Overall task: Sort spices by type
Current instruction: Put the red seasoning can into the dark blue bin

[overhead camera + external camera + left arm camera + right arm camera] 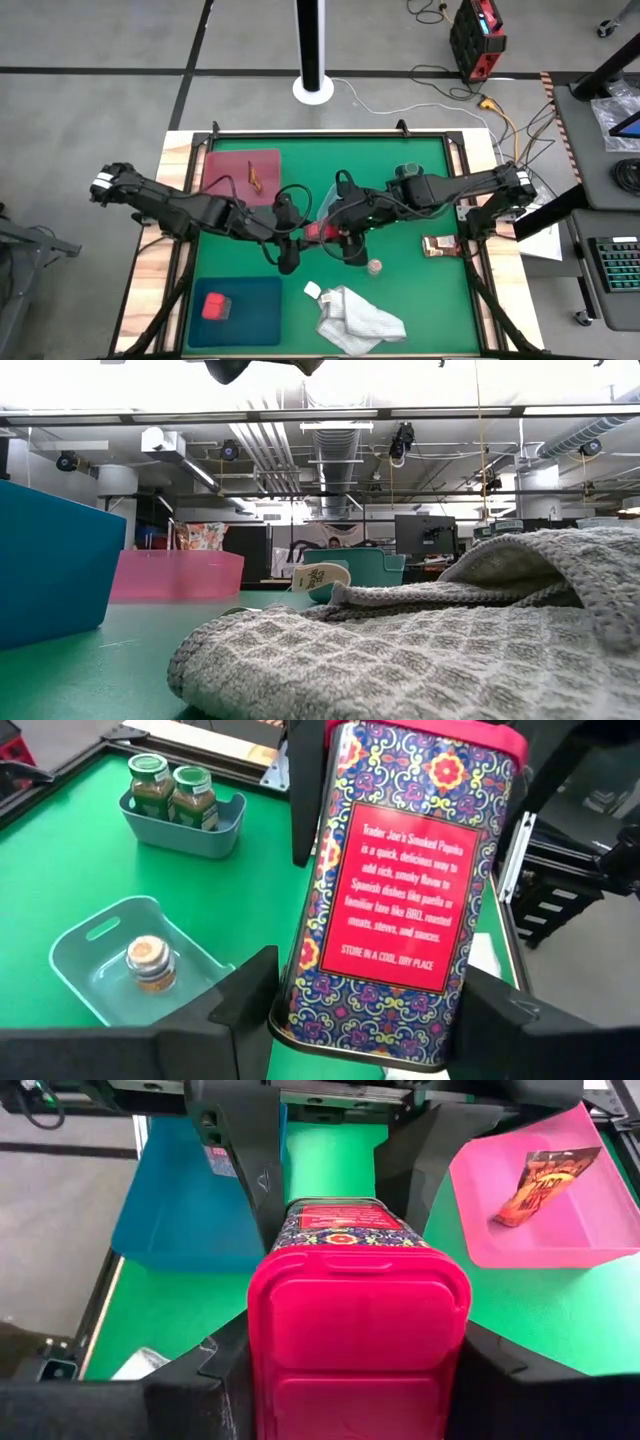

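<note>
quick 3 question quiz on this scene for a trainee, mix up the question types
1. True or false: a brown sachet lies in the pink tray.
2. How many green-lidded jars stand in the bluish tub? A) one B) two C) three
3. Which grippers grip the pink tin above the middle of the table?

Key
1. True.
2. B.
3. Both: the left gripper on one end and the right gripper on the lid end.
</note>
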You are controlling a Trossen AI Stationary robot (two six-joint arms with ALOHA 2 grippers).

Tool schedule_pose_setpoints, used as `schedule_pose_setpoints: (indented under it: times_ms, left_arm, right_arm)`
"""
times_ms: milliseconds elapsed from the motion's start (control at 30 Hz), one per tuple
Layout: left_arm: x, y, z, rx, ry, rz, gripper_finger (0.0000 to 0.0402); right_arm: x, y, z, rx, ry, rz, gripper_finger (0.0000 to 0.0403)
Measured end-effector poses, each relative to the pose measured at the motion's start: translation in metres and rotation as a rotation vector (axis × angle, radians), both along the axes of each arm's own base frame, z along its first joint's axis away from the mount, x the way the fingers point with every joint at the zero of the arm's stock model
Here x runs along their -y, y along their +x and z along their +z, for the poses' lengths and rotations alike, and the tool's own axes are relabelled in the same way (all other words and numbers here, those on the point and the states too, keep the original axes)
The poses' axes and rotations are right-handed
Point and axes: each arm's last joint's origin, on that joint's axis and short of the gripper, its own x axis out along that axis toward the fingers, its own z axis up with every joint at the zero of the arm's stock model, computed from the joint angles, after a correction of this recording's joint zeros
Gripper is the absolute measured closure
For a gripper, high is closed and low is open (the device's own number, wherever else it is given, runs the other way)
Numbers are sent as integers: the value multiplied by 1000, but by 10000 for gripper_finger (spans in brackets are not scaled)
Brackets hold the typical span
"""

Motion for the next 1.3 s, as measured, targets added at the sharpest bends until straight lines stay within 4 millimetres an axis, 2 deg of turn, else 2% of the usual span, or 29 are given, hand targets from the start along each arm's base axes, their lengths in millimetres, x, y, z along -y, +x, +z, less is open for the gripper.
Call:
schedule_pose_setpoints:
  times_ms: [100, 267, 367, 500, 600, 800, 933, 1133, 1300]
  left_arm:
    - [2, -3, 3, -4, -1, -8, 209]
    - [8, -15, 10, 37, 0, 12, 209]
    - [13, -27, 14, 73, 21, 69, 209]
    - [20, -45, 33, 183, 4, 118, 209]
    - [24, -51, 48, 295, 0, 125, 209]
    - [25, -56, 76, 512, 25, 116, 209]
    - [25, -54, 79, 554, 51, 113, 209]
    - [27, -52, 84, 612, 35, 111, 209]
    - [30, -46, 80, 602, 45, 109, 209]
  right_arm:
    - [0, -2, 3, 16, 8, 4, 186]
    - [3, -14, 21, 53, 48, -16, 72]
    - [6, -28, 37, 89, 65, -30, 44]
    - [10, -47, 52, 141, 75, -30, 45]
    - [11, -53, 56, 224, 85, -22, 54]
    - [5, -33, 58, 551, 118, 11, 65]
    - [2, -21, 63, 675, 108, 22, 63]
    - [2, -10, 60, 706, 112, 17, 64]
    - [1, -7, 60, 733, 112, 44, 84]
